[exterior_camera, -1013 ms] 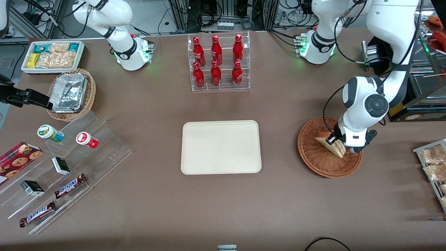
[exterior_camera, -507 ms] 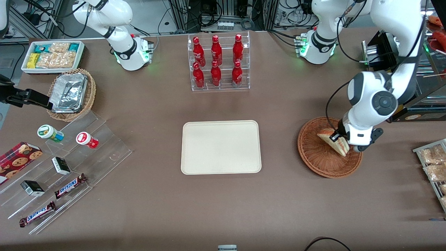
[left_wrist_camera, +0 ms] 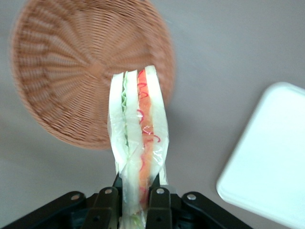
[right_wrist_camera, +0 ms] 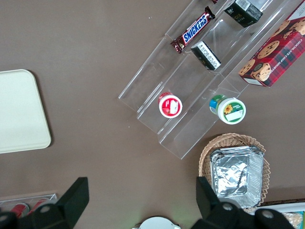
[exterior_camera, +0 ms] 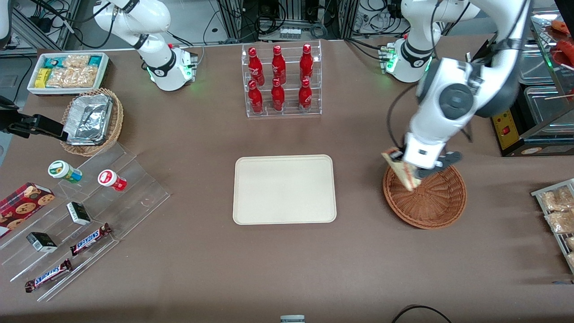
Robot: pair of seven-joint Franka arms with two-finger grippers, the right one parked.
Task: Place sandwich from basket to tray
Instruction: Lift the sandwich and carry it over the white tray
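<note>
Sandwich (left_wrist_camera: 138, 138) clamped between the jaws of the left gripper (left_wrist_camera: 135, 194), held by one narrow end; most of the wedge hangs out past the jaw tips, unsupported. Wrap looks like thin clear film, filling stripes red-orange and green visible edge-on. In the front view the sandwich (exterior_camera: 402, 171) hangs clear of the basket (exterior_camera: 430, 199), over the basket rim on the tray's side.

Basket lies below the jaws with nothing in it that we can see. Tray (exterior_camera: 284, 189) sits well apart from the jaws, toward the parked arm's end of the bench (exterior_camera: 287, 260), bare brown surface between the two. Wrist view shows two tray (left_wrist_camera: 271, 157) corners off to the side of the jaws.

Risks as we judge them:
- Grip is on a small patch of soft bread and slick film. We expect the wedge could pivot or slide out during a quick sideways carry, and it would land on the bench short of the tray.
- Tight clamping may crush the end or squeeze filling out.
- The long free end hangs low; too low a carry could catch the tray's raised rim.
- Release from height could let it tumble or land half over the rim.
</note>
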